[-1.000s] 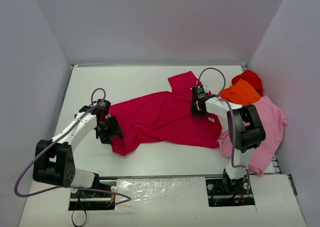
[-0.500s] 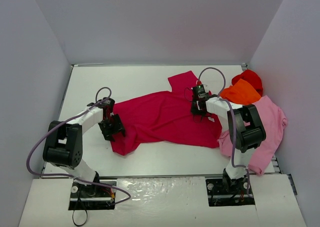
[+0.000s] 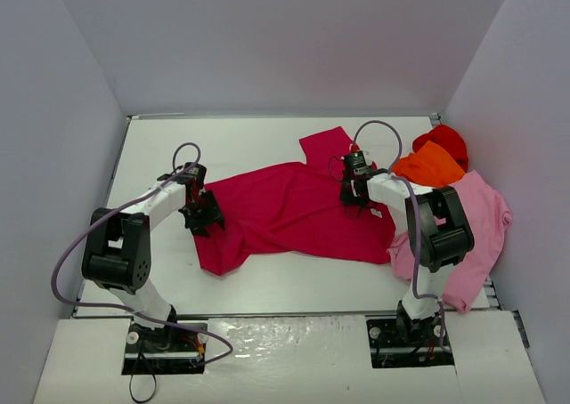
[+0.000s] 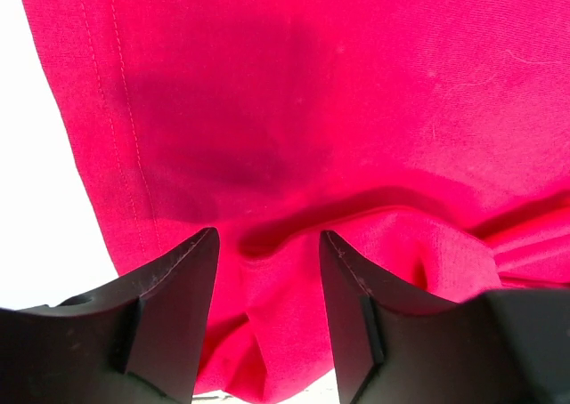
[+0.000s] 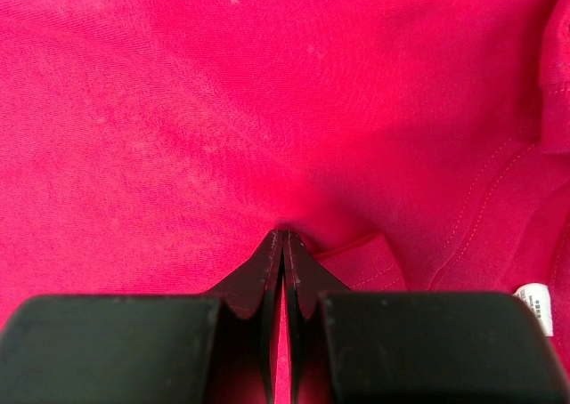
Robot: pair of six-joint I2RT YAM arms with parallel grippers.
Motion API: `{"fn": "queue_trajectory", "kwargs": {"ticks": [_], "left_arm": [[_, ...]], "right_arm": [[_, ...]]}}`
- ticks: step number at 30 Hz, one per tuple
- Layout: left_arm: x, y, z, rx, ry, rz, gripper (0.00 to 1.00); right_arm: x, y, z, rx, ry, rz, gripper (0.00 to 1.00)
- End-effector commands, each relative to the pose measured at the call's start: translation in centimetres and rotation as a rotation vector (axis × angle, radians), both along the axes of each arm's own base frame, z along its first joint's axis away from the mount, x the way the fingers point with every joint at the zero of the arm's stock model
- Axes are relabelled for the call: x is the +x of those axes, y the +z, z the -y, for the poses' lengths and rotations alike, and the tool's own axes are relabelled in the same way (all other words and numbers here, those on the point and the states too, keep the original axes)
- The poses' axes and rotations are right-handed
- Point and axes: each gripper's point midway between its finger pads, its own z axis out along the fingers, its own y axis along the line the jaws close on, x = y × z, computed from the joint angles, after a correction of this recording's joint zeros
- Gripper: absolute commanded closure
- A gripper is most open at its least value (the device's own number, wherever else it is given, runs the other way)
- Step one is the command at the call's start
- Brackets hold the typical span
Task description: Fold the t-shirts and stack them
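The light pink t-shirt is draped at the right. In the middle, the crimson t-shirt is straddled by the half-open left gripper and pinched by the closed right gripper. Beyond, the orange t-shirt is laid against the bright red t-shirt.

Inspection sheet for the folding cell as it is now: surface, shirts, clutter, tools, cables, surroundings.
Surface: white table, cloth across the middle and the right side.
Job's things: crimson t-shirt spread out and creased, white tag showing; light pink t-shirt at the right edge; orange t-shirt lying on it; bright red t-shirt bunched behind.
Clutter: nothing seen.
Grippers: left tool open, jaws straddling a fold at the crimson t-shirt's left edge; right tool shut, pinching the same shirt near the tag.
Cables: left purple cable and right purple cable loop free of the cloth.
Surroundings: plain white walls on three sides.
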Motion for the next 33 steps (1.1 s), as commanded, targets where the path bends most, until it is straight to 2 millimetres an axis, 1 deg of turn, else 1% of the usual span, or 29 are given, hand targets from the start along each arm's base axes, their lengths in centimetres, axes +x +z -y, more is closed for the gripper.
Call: {"fn": "queue_trajectory", "kwargs": {"ticks": [1, 3, 9, 15, 16, 17, 21, 25, 28, 30, 33], "left_arm": [[0.9, 0.5, 0.0, -0.008, -0.001, 0.037, 0.56], [0.5, 0.2, 0.1, -0.019, -0.002, 0.025, 0.56], [-0.4, 1.0, 0.1, -0.029, 0.011, 0.039, 0.56], [-1.0, 0.1, 0.0, -0.032, 0.016, 0.019, 0.57], [-1.1, -0.1, 0.1, -0.034, 0.015, 0.013, 0.58], [-1.1, -0.4, 0.2, -0.038, 0.014, 0.009, 0.64], [-1.0, -0.8, 0.4, -0.048, 0.010, 0.011, 1.00], [-1.0, -1.0, 0.5, -0.048, -0.003, 0.011, 1.00], [-1.1, -0.7, 0.3, -0.042, -0.010, 0.019, 1.00], [-1.1, -0.2, 0.2, -0.037, -0.014, 0.023, 1.00], [-0.8, 1.1, -0.2, -0.018, -0.026, 0.033, 1.00]], "right_arm": [[-2.2, -1.6, 0.3, -0.009, 0.021, -0.088, 1.00], [-2.3, -1.7, 0.4, -0.010, 0.022, -0.089, 1.00], [-2.3, -1.8, 0.3, -0.005, 0.023, -0.092, 1.00], [-2.4, -1.8, 0.1, -0.001, 0.027, -0.094, 1.00], [-2.4, -1.8, 0.2, -0.002, 0.027, -0.093, 1.00], [-2.4, -1.8, 0.2, -0.003, 0.028, -0.092, 1.00], [-2.5, -1.8, 0.2, -0.005, 0.027, -0.094, 1.00], [-2.6, -2.0, 0.3, -0.008, 0.030, -0.100, 1.00], [-2.6, -2.1, 0.3, -0.010, 0.029, -0.102, 1.00], [-2.5, -2.1, 0.3, -0.011, 0.031, -0.103, 1.00], [-2.5, -2.2, 0.3, -0.016, 0.033, -0.103, 1.00]]}}
